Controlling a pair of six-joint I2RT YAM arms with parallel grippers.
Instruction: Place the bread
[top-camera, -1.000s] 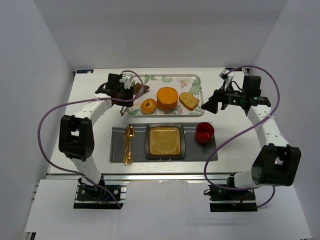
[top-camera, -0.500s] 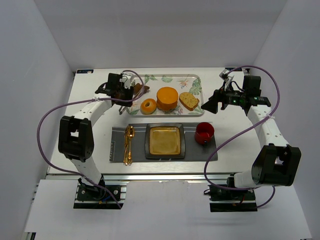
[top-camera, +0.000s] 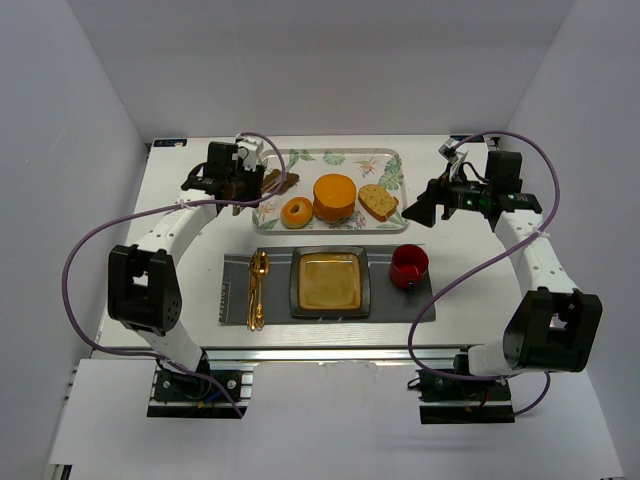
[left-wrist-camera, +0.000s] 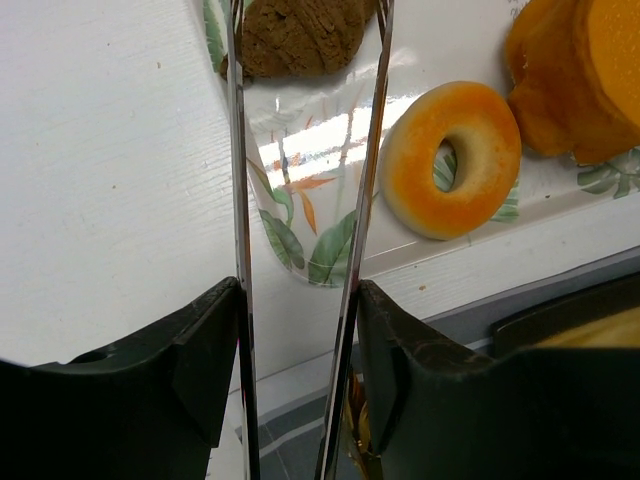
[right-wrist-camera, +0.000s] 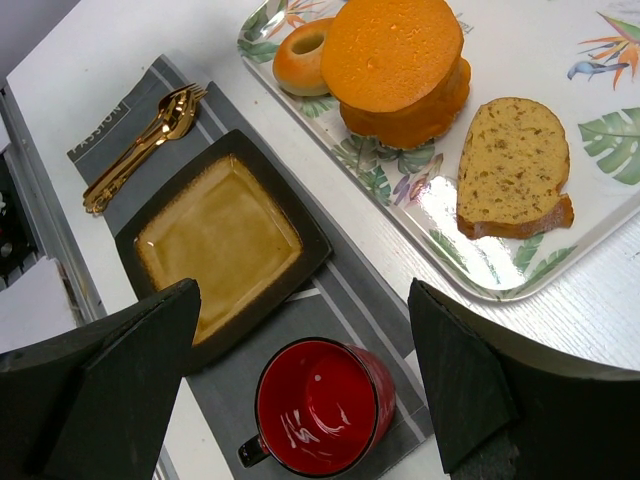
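Top external, left gripper (top-camera: 262, 183): at the floral tray's (top-camera: 390, 160) left end, holding metal tongs.
Top external, right gripper (top-camera: 418, 208): just off the tray's right end.
Left wrist, fingers (left-wrist-camera: 238, 200): pinching metal tongs between their tips, above the tray's corner; ring donut (left-wrist-camera: 452, 160) beside, apart.
Right wrist, jaws: spread wide, holding nothing; red cup (right-wrist-camera: 320, 405) in view between them, bread slice (right-wrist-camera: 513, 165) on the tray.

Robot lab test cell, not a real kitchen: bare white walls (top-camera: 320, 70) box in a white table (top-camera: 420, 160) on 3 sides; alu rail (top-camera: 330, 357) w/ arm bases (top-camera: 195, 385) bolted at near edge. Staged meal props: floral tray (top-camera: 390, 160) far, grey placemat (top-camera: 410, 305) near.
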